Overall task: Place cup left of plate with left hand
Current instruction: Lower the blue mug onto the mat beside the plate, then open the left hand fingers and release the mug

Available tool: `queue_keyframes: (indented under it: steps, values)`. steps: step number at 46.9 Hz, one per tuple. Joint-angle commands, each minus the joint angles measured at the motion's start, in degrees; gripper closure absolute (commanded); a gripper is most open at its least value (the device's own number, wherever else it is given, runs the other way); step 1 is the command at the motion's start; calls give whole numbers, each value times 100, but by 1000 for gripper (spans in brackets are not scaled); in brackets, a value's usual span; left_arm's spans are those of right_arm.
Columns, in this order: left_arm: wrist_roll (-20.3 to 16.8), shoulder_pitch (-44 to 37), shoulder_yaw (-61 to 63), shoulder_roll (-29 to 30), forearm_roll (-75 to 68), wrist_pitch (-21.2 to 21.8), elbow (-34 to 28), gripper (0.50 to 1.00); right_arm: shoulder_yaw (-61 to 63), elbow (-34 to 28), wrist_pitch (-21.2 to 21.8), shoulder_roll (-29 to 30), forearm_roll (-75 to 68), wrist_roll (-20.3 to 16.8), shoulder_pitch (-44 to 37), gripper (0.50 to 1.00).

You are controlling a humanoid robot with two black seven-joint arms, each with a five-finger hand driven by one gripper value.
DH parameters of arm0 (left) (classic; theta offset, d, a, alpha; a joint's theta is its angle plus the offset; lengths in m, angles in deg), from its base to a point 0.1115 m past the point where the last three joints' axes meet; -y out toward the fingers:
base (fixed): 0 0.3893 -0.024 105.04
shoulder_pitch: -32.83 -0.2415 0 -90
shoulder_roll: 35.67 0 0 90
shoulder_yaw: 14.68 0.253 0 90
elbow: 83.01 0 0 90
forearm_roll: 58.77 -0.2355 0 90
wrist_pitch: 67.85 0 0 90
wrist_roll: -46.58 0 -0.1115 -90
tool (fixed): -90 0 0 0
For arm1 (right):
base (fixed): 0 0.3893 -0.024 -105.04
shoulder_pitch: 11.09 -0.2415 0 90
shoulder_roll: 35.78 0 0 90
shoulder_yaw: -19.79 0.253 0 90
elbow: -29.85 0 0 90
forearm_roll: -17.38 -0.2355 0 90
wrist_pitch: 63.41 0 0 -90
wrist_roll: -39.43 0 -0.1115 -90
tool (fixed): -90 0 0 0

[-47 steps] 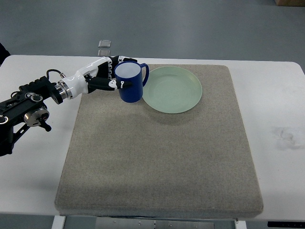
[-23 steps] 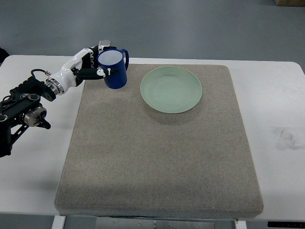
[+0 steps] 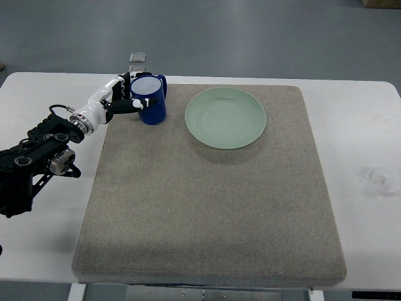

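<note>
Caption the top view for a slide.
Left hand holds blue cup on mat, left of green plate.

— What's the build on that white-shelled left hand (image 3: pixel 120 97) with black finger joints?
— Silver wrist ring behind it, thin black cable looping there, then a black forearm with round silver-grey joint caps.

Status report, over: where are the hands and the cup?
Left robot hand shut on blue cup. Cup upright on mat, left of green plate, clear gap. Right hand out of view. Nothing obstructing.
</note>
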Motion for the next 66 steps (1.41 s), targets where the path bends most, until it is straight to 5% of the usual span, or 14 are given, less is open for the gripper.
queue_keyframes:
  steps: [1,20,43,66]
  values:
    - [-8,0,-5,-73,1,98,-28,823,0,0,1,0,0,0,0,568]
    - [1,-9,39,-187,-8,195,-10,769,0,0,1,0,0,0,0,568]
    - [1,-26,57,-134,-17,494,60,551,0,0,1,0,0,0,0,568]
    - [1,-167,-365,182,1,503,789,512,0,0,1,0,0,0,0,568]
